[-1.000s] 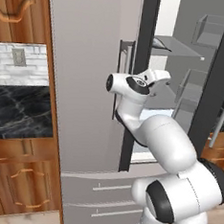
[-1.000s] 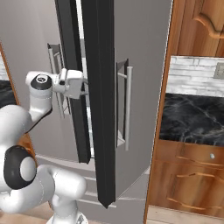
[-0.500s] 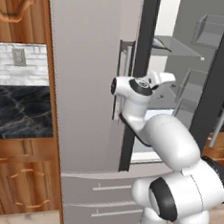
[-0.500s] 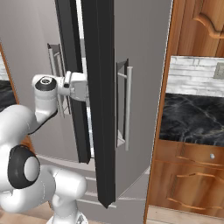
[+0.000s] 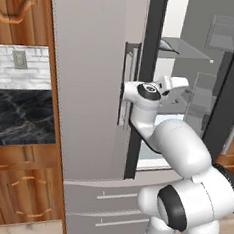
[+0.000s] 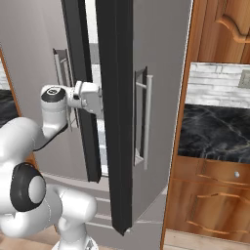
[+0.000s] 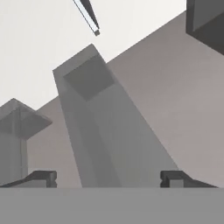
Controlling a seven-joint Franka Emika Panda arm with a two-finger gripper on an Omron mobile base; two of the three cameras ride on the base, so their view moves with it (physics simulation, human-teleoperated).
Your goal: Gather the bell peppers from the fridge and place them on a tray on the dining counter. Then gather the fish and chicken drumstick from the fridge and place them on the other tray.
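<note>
I have the fridge (image 5: pixel 89 111) in front of me, its right door (image 6: pixel 114 112) swung open toward the base. Inside the fridge I see a glass shelf (image 5: pixel 187 50) and grey door bins (image 7: pixel 100 127). The gripper (image 7: pixel 108 178) reaches into the fridge's gap, fingers spread wide with nothing between them. I cannot make out peppers, fish or drumstick.

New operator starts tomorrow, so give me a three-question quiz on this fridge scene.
1. True or false: the right fridge door stands open.
2. The end effector fingers are: A) spread apart B) pressed together C) clamped on a pepper.
3. Fill in: the arm's hand reaches into the gap between the two fridge ____.

Key: 1 true; 2 A; 3 doors.
</note>
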